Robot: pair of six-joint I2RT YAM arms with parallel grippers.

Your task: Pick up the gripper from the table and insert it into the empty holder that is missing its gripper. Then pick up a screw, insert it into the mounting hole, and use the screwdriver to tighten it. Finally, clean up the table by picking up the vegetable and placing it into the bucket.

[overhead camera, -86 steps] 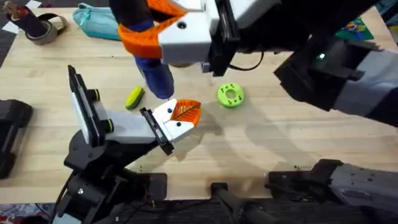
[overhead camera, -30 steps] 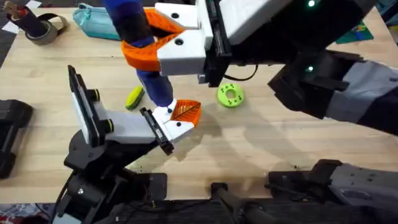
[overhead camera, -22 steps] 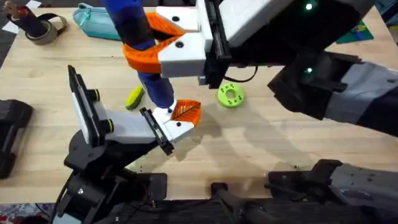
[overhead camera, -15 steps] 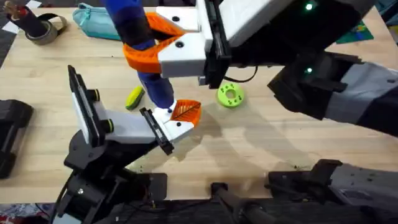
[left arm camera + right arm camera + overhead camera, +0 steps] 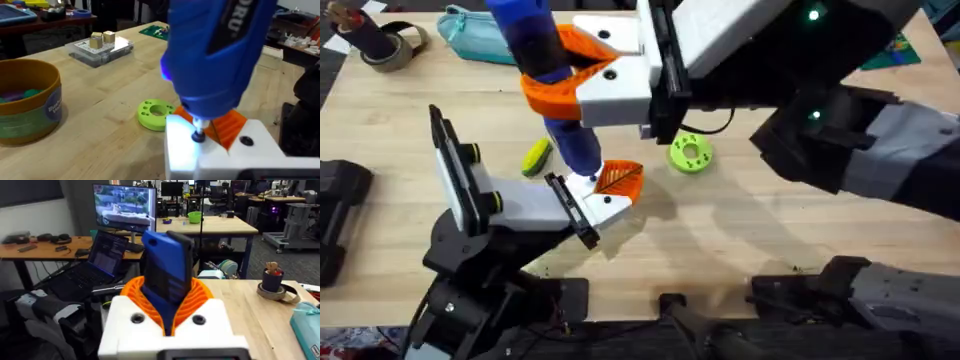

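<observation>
On the wood table [image 5: 740, 240] lie the vegetable [image 5: 536, 157], a green disc [image 5: 690, 153] and a teal pouch [image 5: 475, 33]. The right gripper [image 5: 565, 72], reaching across from the right, clamps the screwdriver [image 5: 550, 80] upright, its tip on the mounted gripper [image 5: 610, 188] at the holder [image 5: 570, 210]. The bucket [image 5: 27, 102] stands near the disc.

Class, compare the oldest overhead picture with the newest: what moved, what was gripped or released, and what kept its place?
The right gripper, shut on the screwdriver throughout, shifted slightly toward the bottom of the overhead view, bringing the screwdriver's tip down onto the white gripper mounted at the holder. Nothing was released. The vegetable, the green disc and the teal pouch stayed put.
</observation>
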